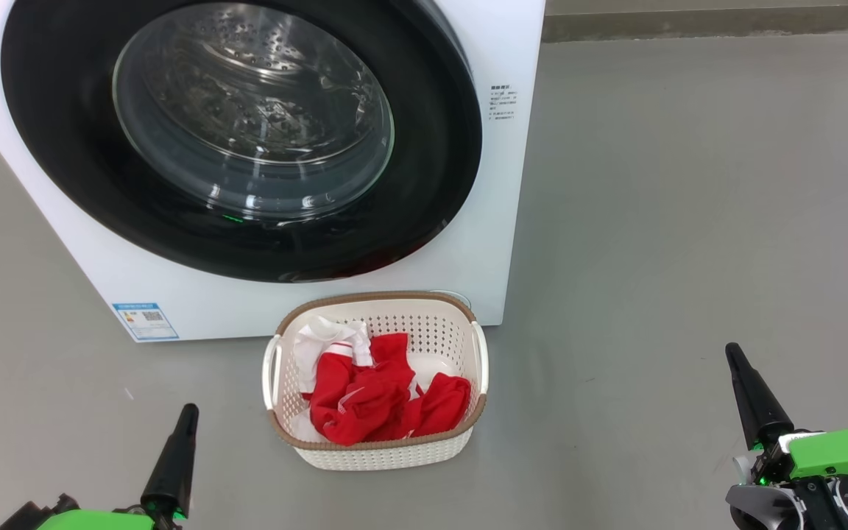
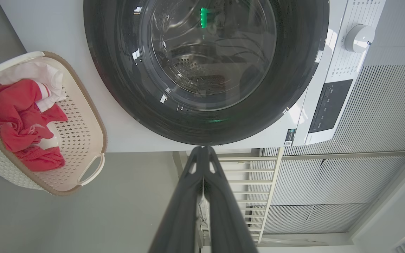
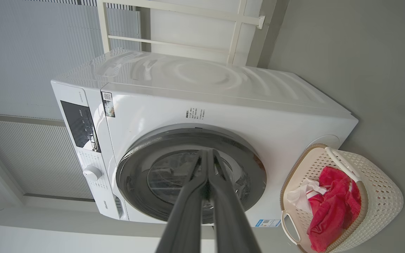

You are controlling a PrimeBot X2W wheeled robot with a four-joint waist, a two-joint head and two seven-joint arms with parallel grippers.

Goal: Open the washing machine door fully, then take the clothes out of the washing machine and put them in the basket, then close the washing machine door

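Note:
The white washing machine [image 1: 494, 184] stands ahead with its round black-rimmed glass door [image 1: 56, 132] flat against the front; I see bare steel drum through the glass. On the floor before it sits the cream basket [image 1: 394, 453] with the red and white clothes [image 1: 372, 401] piled inside. My left gripper [image 1: 188, 411] is low at the left, its fingers [image 2: 202, 154] pressed together and holding nothing. My right gripper [image 1: 732, 352] is low at the right, also shut and empty, its fingers [image 3: 206, 158] pointing at the door [image 3: 248, 165]. Basket [image 2: 93, 116] and clothes [image 2: 16, 116] show in the left wrist view, and again as basket [image 3: 381, 196] and clothes [image 3: 332, 207] in the right wrist view.
Grey floor [image 1: 689, 221] spreads to the right of the machine and around the basket. A blue label [image 1: 146, 322] marks the machine's lower front. The control panel [image 3: 81, 128] and a dial [image 3: 92, 173] sit on its top band. A white rail [image 3: 174, 38] and ribbed wall panels stand behind.

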